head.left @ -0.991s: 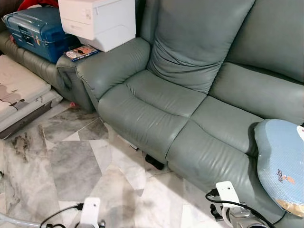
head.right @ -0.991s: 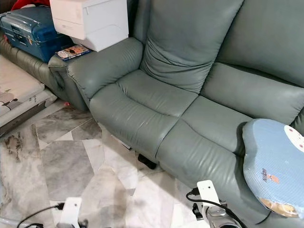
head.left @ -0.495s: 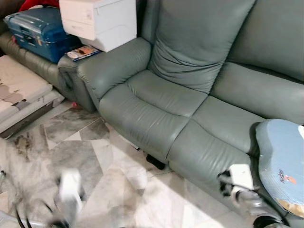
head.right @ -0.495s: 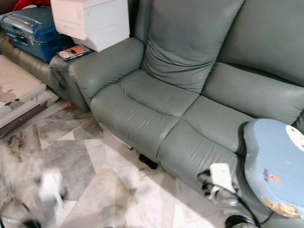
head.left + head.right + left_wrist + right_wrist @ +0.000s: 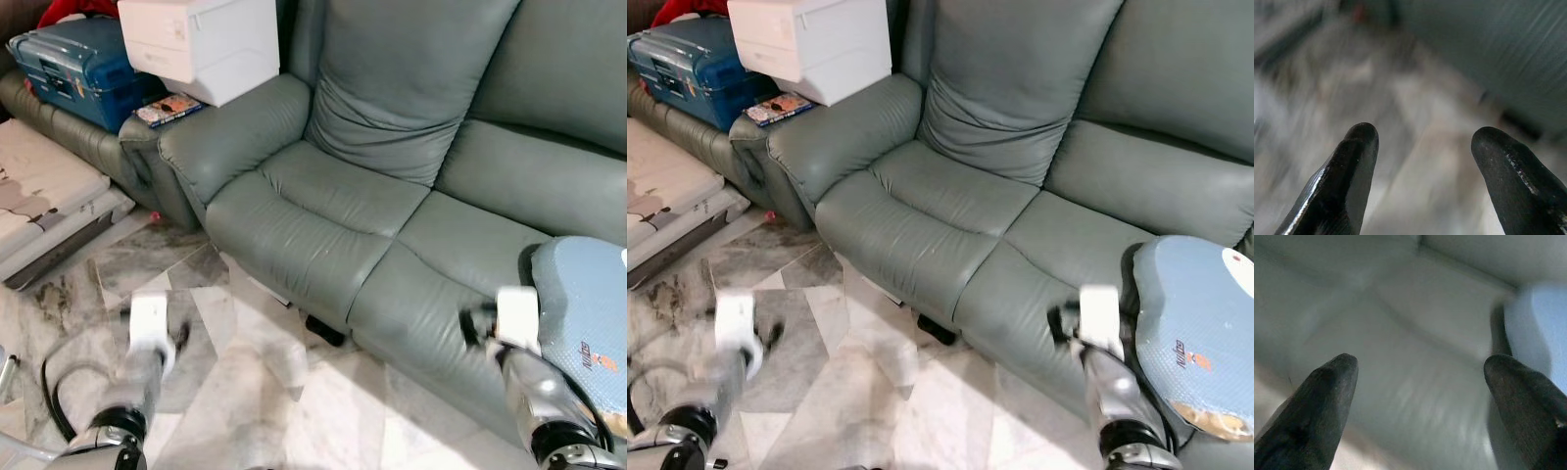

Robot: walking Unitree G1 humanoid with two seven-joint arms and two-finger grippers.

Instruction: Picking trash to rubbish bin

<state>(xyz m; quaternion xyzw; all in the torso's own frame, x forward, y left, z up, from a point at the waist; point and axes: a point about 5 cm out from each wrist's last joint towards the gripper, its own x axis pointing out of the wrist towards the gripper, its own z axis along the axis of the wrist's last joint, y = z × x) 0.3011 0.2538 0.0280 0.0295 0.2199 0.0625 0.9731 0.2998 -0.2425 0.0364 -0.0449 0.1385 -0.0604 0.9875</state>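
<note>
A small red scrap lies on the marble floor at the foot of the sofa's armrest. A dark flat object pokes out from under the sofa's front edge. My left arm is raised over the floor on the left; its gripper is open and holds nothing, pointing at the blurred floor and sofa base. My right arm is up at the front of the sofa seat, beside the blue cushion. The right gripper is open and bare over the seat.
The grey-green leather sofa fills the middle and right. A white box, a blue suitcase and a booklet rest on a second sofa at the back left. A folded mattress lies at the left.
Both arms have risen from the picture's bottom edge: the left up over the floor, the right up to the sofa seat beside the blue cushion. Motion blur marks the left arm.
</note>
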